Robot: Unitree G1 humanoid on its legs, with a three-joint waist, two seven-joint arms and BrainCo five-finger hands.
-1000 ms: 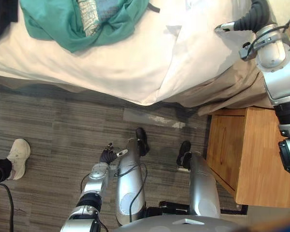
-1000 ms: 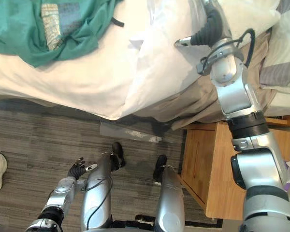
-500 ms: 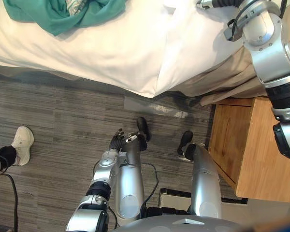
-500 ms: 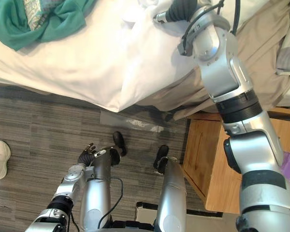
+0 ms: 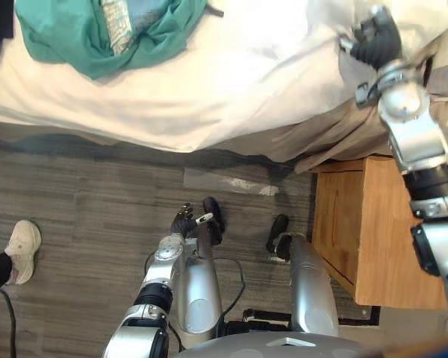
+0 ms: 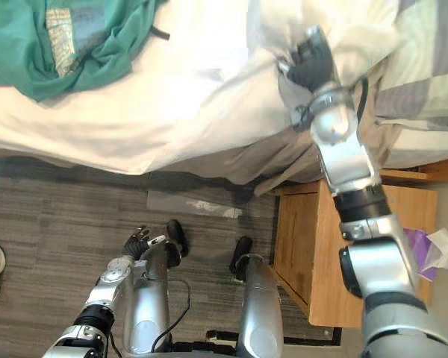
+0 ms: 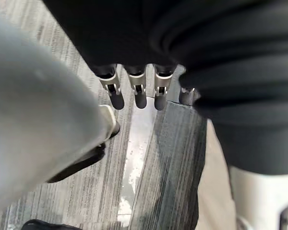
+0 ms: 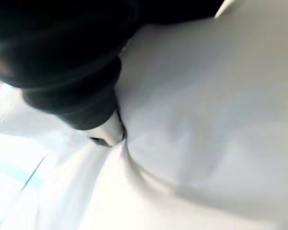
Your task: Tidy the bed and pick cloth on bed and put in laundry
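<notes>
Green cloth (image 5: 75, 37) lies crumpled on the left part of the bed (image 5: 343, 138), back from its near edge. The right robot hand (image 6: 311, 63) sits in the bunched white sheet (image 6: 209, 97) near the bed's right near corner; whether it grips cannot be told. The left robot hand (image 5: 183, 221) hangs relaxed and empty over the floor (image 5: 75, 209).

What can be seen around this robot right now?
sheet: one, white, covering the bed and hanging over its edge
cloth: one, green, crumpled on the sheet at the left
pillow: one, grey and pale checks, right end of the bed
nightstand: one, light wood, right of the bed
tissue box: one, purple, on the nightstand
floor: grey planks
shoe: one, white, a person's, far left on the floor
left hand: open, low over the floor
right hand: on the sheet
</notes>
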